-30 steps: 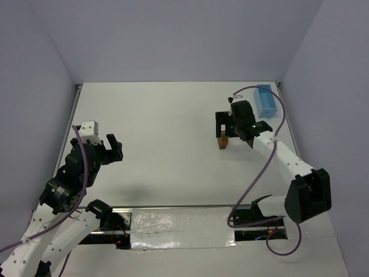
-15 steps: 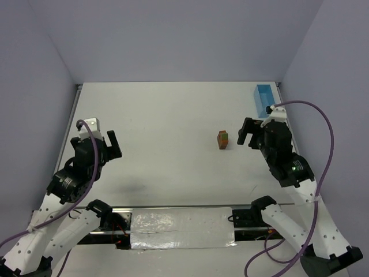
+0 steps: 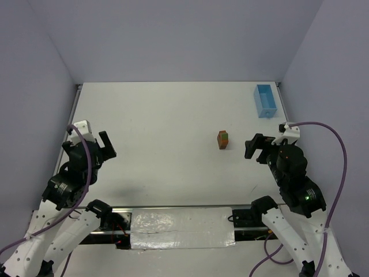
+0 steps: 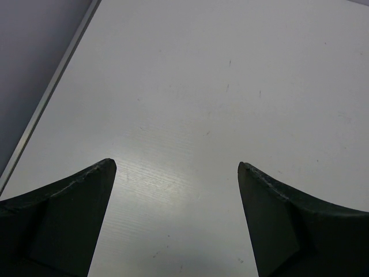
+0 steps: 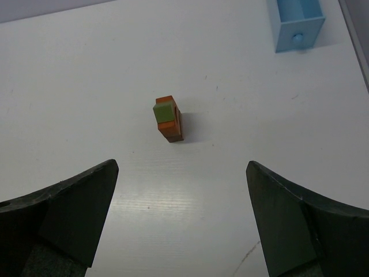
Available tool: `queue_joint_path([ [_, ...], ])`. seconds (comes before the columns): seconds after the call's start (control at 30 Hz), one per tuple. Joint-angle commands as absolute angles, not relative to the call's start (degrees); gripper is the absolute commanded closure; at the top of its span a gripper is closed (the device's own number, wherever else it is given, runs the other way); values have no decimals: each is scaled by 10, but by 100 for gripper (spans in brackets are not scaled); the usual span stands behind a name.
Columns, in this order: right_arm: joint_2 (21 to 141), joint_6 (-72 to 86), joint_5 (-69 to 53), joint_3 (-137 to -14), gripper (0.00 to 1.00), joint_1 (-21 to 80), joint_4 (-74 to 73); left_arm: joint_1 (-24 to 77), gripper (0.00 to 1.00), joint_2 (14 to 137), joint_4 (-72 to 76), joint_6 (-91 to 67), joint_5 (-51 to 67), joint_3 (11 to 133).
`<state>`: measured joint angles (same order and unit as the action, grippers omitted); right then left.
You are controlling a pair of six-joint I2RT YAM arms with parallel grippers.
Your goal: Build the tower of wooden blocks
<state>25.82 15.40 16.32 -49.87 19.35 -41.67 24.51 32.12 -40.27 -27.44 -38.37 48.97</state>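
Two arms, two idle ends. The left pincer (image 4: 176, 166) is spread wide over the bare table (image 4: 190, 69) on its own side and grips nothing. The right pincer (image 5: 181, 167) is just as wide and just as unladen, and it faces the tower (image 5: 168, 119) from a little way off without touching it. The tower stands upright near the middle of the table, on the right arm's half, well apart from the light blue box (image 5: 297, 23) at the far right corner.

By my reading the stacking itself looks done, or nearly: no loose wood blocks show in any view. If a piece is still owed, the next move calls for finding it first, then a slow approach from above with the jaws narrowed, because the stack is slim and a sideways brush would tip it. Otherwise the arms need only keep clear.

Several things are hard to make out. The tower shows a green face, orange-red beneath and behind it, and dark brown at the foot, but I cannot count the pieces or see an arch shape. Its far side is hidden. The box is cut off at the top of the right wrist view, and I cannot tell whether it holds anything
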Motion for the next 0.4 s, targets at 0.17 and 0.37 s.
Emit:
queue_joint_path([
  [0.17, 252, 156, 176, -497, 0, 199, -406, 243, 1, 309, -391, -288, -405, 504],
  [0.37, 245, 162, 185, -499, 0, 197, -410, 243, 1, 302, -389, -287, -402, 501],
])
